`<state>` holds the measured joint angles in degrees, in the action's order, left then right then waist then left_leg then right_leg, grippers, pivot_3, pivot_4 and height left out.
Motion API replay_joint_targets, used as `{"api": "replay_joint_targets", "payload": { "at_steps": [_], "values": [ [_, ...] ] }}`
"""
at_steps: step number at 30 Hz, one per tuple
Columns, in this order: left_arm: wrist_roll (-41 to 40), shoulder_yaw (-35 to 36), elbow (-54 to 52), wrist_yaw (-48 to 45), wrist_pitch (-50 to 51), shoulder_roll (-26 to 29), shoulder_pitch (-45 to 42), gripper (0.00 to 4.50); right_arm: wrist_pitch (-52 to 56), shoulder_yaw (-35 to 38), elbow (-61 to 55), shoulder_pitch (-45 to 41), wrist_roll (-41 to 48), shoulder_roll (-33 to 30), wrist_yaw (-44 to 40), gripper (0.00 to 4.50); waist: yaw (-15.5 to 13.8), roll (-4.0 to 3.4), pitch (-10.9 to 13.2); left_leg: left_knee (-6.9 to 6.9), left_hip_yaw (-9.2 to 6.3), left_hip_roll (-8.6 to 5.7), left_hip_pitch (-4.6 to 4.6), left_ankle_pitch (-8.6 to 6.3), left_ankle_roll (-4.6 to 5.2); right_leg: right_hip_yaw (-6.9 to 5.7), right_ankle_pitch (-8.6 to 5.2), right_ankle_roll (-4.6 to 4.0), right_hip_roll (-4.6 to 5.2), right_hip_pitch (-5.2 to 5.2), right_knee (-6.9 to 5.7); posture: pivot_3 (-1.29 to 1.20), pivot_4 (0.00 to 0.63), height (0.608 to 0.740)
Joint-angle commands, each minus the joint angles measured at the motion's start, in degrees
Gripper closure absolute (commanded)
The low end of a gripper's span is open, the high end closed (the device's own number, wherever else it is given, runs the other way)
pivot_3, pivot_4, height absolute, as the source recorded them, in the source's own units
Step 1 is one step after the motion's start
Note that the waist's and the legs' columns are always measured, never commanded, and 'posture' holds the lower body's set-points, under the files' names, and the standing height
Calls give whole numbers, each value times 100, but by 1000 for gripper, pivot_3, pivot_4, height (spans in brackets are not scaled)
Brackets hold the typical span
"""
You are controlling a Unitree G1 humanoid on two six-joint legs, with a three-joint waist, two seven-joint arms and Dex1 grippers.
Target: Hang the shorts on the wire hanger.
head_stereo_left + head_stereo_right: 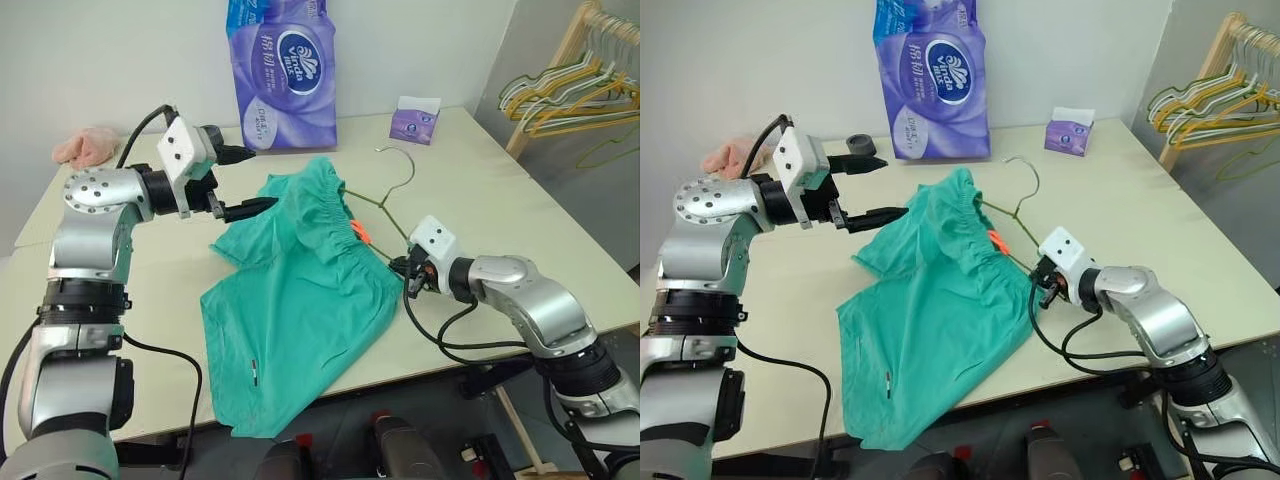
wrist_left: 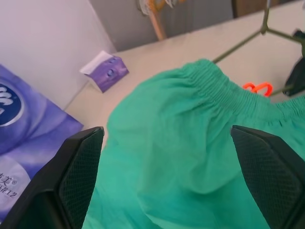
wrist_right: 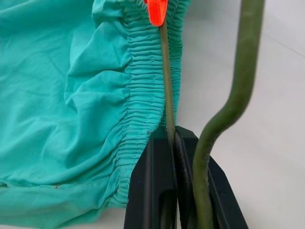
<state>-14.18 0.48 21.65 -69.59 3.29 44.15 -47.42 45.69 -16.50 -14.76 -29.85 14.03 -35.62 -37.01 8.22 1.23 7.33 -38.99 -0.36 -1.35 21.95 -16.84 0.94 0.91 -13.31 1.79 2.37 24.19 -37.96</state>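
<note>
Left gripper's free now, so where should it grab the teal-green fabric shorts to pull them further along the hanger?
Probably the gathered waistband of the teal-green fabric shorts, coming from the robot's left: that bunched edge stands raised nearest the open left gripper, with the thin olive-grey wire hanger threaded through.

A pale table (image 1: 480,150) is set against a white wall (image 1: 120,50). A wooden rack (image 1: 560,60) is seen beside it.
</note>
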Motion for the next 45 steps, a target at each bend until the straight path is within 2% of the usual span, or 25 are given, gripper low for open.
{"api": "replay_joint_targets", "payload": {
  "at_steps": [1, 11, 16, 20, 25, 39, 41, 45],
  "values": [
    [354, -275, 364, -413, -699, 89, -365, 21, -639, -201, -354, -54, -448, -219, -174, 4500, 1, 0, 0, 0, 1, 0, 0, 0, 0, 0, 0, 0, 0, 0, 0, -207, 62, 740],
    [587, -696, 917, -925, -1327, -352, -637, 21, -1700, -552, -341, -52, -1336, -411, -461, 4500, 25, 1, -1, -4, 4, 0, 1, 0, 1, 2, 0, 0, -3, 0, -2, -223, 64, 740],
    [772, -941, 1015, -1286, -1481, -323, -523, 21, -2085, -550, -284, -100, -1618, -397, -593, 4500, 84, 1, -1, -5, 3, 1, 1, 0, 1, 1, 0, 0, -6, 0, -3, -229, 67, 740],
    [1153, -1069, 1402, -1148, -1893, -310, -582, 21, -2454, -494, -290, -102, -1760, -368, -675, 4500, 141, 1, -1, -5, 1, 1, 1, 1, 1, 1, 0, 0, -7, 0, -3, -233, 68, 740],
    [1176, -1041, 1472, -1175, -1901, -437, -560, 21, -2853, -451, -327, -57, -1881, -317, -752, 4500, 161, 1, -1, -5, -1, 2, 1, 1, 1, 0, 0, 0, -7, 0, -3, -234, 69, 740],
    [1015, -1013, 861, -1257, -1458, -593, -241, 4245, -3598, -472, -244, -22, -2262, -228, -849, 4500, 168, 1, -1, -7, 0, 3, 0, 1, 1, 3, 0, 0, -7, 0, -5, -234, 71, 740],
    [1030, -986, 815, -1230, -1452, -599, -201, 4400, -3907, -580, -166, -10, -2275, -339, -1104, 4500, 168, 1, -1, -7, 0, 2, 1, 1, 0, 3, 0, 0, -6, 0, -5, -233, 64, 740],
    [1018, -950, 747, -1237, -1387, -564, -108, 4400, -4413, -544, -29, 84, -2343, -524, -1283, 4500, 169, 1, -4, -7, 0, 2, 0, 1, 0, 2, 0, 0, -6, -1, -5, -234, 60, 740]
  ]
}}
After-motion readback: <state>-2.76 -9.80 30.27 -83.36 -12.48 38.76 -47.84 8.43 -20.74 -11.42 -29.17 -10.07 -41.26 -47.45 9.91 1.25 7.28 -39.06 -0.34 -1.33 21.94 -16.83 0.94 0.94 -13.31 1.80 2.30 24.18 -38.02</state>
